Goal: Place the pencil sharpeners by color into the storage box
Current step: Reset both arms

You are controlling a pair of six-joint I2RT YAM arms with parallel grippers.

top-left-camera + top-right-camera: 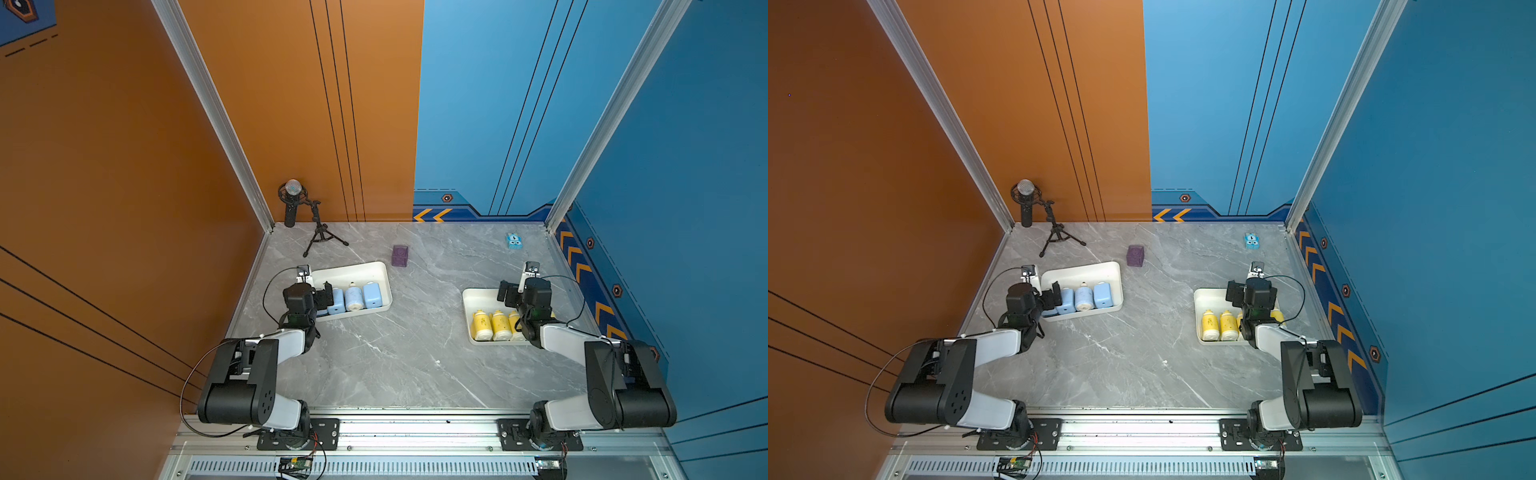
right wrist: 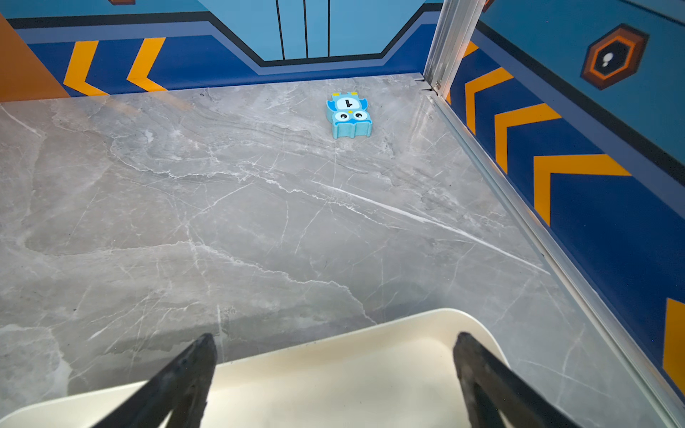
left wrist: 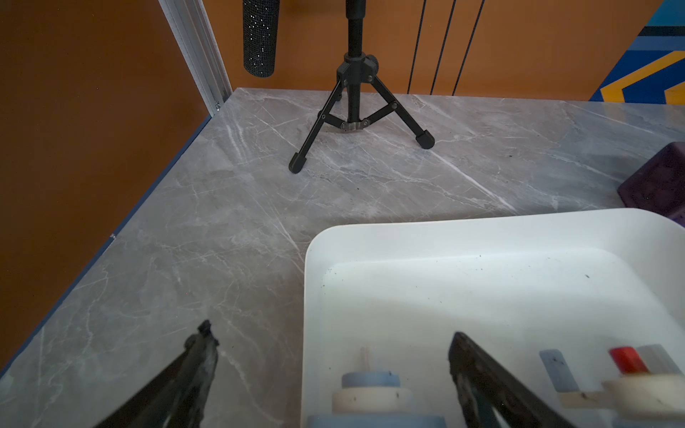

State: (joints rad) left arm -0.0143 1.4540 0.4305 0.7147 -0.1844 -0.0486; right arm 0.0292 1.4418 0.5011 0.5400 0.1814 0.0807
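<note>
Two white storage boxes lie on the grey table in both top views. The left box point(image 1: 353, 268) holds light blue pencil sharpeners point(image 1: 372, 294) side by side. The right box point(image 1: 478, 296) holds yellow pencil sharpeners point(image 1: 482, 325), some of them hidden under the right arm. My left gripper point(image 1: 323, 298) hangs open over the left end of the left box. In the left wrist view, a blue sharpener point(image 3: 370, 385) lies below the left gripper's point(image 3: 331, 333) spread jaws, untouched. My right gripper point(image 2: 334, 338) stands open over a bare part of the right box point(image 2: 333, 381) and holds nothing.
A microphone on a small tripod point(image 1: 293, 203) stands in the far left corner. A dark purple block point(image 1: 400, 255) sits just behind the left box. A small blue box with a cartoon face point(image 2: 348, 115) lies near the far right corner. Walls close three sides.
</note>
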